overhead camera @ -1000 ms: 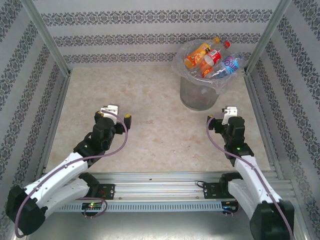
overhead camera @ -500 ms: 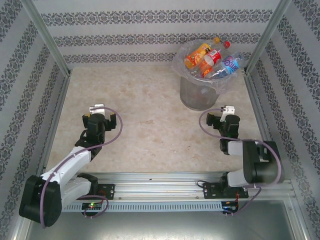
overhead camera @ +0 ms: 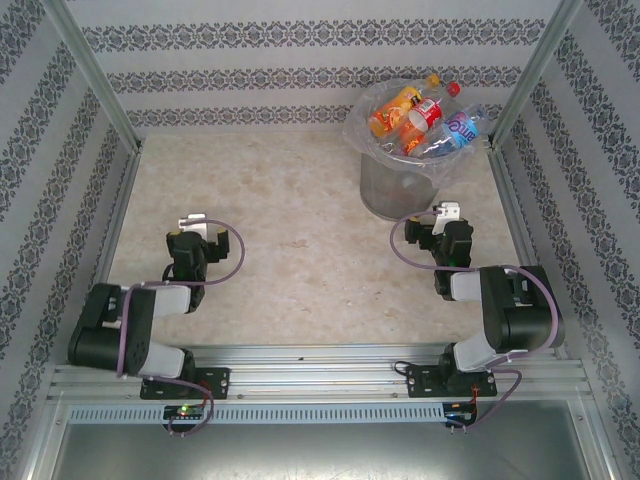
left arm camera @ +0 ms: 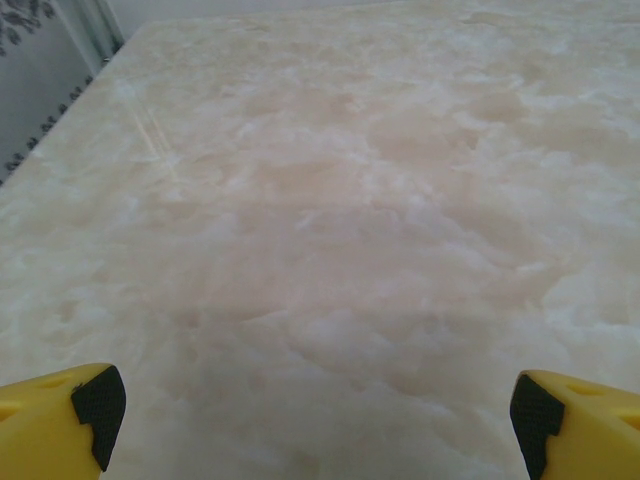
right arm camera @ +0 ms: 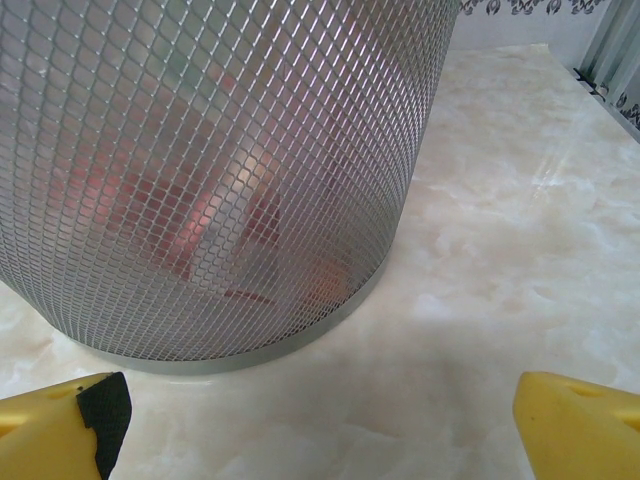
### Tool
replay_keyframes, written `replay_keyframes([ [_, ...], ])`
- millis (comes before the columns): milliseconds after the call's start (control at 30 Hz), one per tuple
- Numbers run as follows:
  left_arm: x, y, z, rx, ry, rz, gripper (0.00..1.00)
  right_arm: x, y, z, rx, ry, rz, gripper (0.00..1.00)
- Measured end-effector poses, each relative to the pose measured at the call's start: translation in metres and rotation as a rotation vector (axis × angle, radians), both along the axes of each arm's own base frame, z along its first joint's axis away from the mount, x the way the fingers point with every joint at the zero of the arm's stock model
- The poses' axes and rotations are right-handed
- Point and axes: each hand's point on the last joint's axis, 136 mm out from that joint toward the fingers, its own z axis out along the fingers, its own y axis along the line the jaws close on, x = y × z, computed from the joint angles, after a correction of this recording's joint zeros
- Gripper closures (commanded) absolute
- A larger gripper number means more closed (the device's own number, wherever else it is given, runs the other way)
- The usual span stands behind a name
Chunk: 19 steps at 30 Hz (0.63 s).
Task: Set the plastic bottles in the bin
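Observation:
The grey mesh bin [overhead camera: 398,192] stands at the back right, lined with a clear bag. Several plastic bottles lie heaped at its top: an orange one [overhead camera: 393,108], a red one [overhead camera: 426,115] and a blue-labelled one [overhead camera: 462,127]. Red bottle shapes [right arm camera: 250,225] show dimly through the mesh wall of the bin [right arm camera: 200,130] in the right wrist view. My right gripper [overhead camera: 445,222] [right arm camera: 320,425] is open just in front of the bin's base, holding nothing. My left gripper [overhead camera: 198,232] [left arm camera: 318,420] is open over bare tabletop at the left, also holding nothing.
The marbled tabletop [overhead camera: 290,230] is closed in by patterned walls [overhead camera: 300,60] at the back and both sides, with metal posts [overhead camera: 95,75] at the corners. A metal rail [overhead camera: 320,360] carrying the arm bases runs along the near edge.
Both arms have come down toward the tabletop. The left gripper has drawn left; the right gripper has shifted slightly left, toward the bin. Both stay open.

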Motion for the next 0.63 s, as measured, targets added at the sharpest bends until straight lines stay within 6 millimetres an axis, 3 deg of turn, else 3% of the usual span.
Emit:
replay_keyframes([
  [67,0.005,-0.003,-0.008,-0.009,-0.026,-0.021,0.00,0.000,-0.001,0.000,-0.001,0.000,-0.004,0.02],
  [167,-0.002,-0.004,-0.025,-0.014,0.007,-0.030,0.00,0.000,-0.002,0.000,-0.004,0.000,-0.010,0.02],
  [367,0.024,0.003,0.004,-0.029,-0.069,-0.016,0.00,0.000,-0.002,0.000,-0.005,0.000,-0.013,0.02],
  [633,0.024,0.002,0.004,-0.032,-0.069,-0.024,0.00,0.000,-0.002,0.000,-0.005,0.002,-0.013,0.02],
])
